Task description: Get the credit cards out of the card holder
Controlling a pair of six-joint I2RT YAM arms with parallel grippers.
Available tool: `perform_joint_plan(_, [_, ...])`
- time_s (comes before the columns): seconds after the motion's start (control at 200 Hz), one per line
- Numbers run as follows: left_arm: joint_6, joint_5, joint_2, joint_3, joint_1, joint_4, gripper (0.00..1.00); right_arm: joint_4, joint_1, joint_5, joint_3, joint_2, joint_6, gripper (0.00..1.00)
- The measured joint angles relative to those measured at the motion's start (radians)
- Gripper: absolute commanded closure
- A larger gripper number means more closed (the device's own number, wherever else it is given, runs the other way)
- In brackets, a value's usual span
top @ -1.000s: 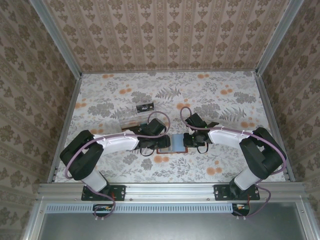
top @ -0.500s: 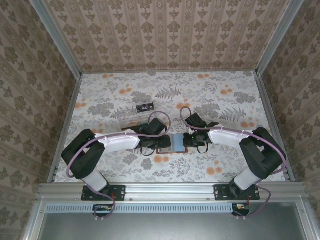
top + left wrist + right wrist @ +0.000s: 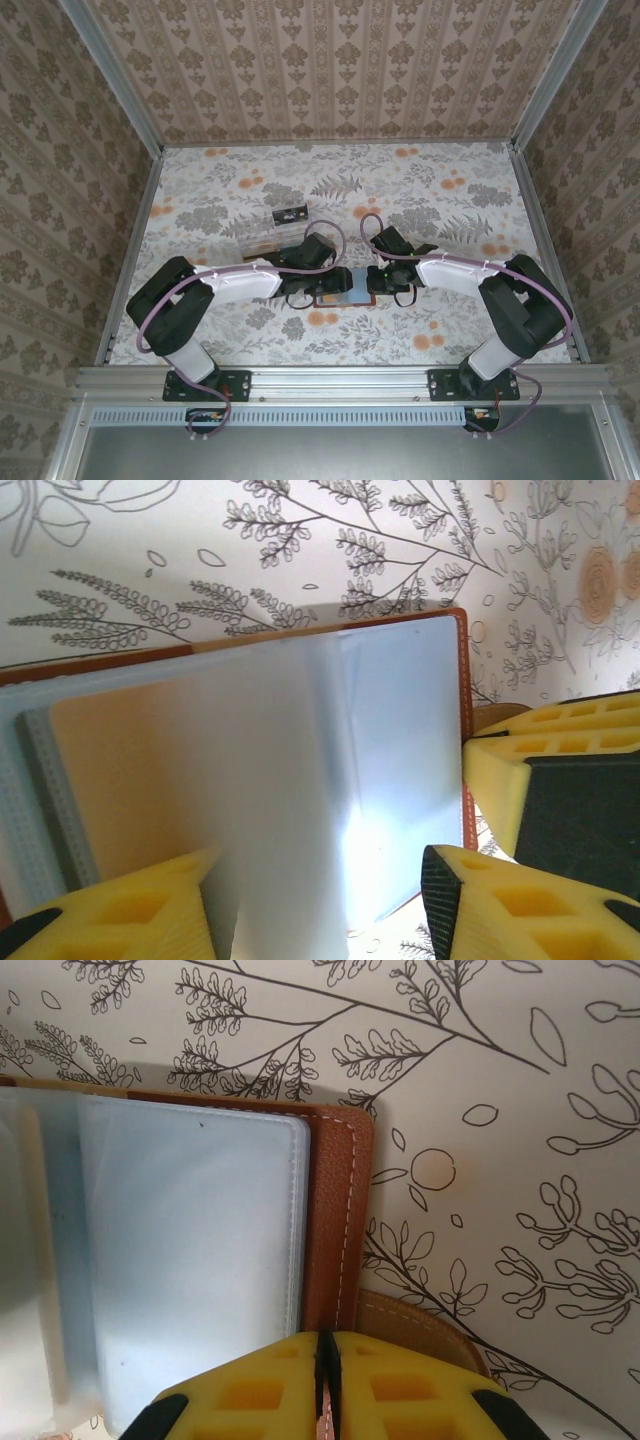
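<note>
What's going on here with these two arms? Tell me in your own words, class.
Two robot arms are working on a brown leather card holder lying open on the flowered table. The right hand is shut on its leather edge, apparently holding it down. The left hand is open around the clear sleeves, and an orange card sits inside one.

Brown card holder point(image 3: 338, 1190), white stitching, blue-grey lining; floral table point(image 3: 420, 190); yellow fingers point(image 3: 500, 910).
</note>
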Motion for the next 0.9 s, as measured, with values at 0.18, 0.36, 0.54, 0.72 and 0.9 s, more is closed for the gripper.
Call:
perform_joint_plan(0.18, [0.004,0.021,0.002,0.026,-0.008,0.011,0.47,0.0,0.0,0.001,0.0,0.0,0.003,0.85])
perform_joint_plan(0.36, [0.005,0.057,0.034,0.072,-0.02,0.056,0.48,0.0,-0.001,0.014,-0.014,-0.027,0.008,0.84])
perform_joint_plan(0.54, [0.004,0.08,0.079,0.09,-0.026,0.08,0.48,-0.005,-0.026,0.033,-0.046,-0.113,0.017,0.84])
perform_joint_plan(0.72, [0.0,0.094,0.082,0.086,-0.027,0.112,0.48,-0.005,-0.047,0.04,-0.051,-0.192,0.037,0.82])
perform_joint_plan(0.9, [-0.005,0.105,0.095,0.08,-0.027,0.124,0.49,-0.005,-0.055,0.042,-0.051,-0.239,0.042,0.81])
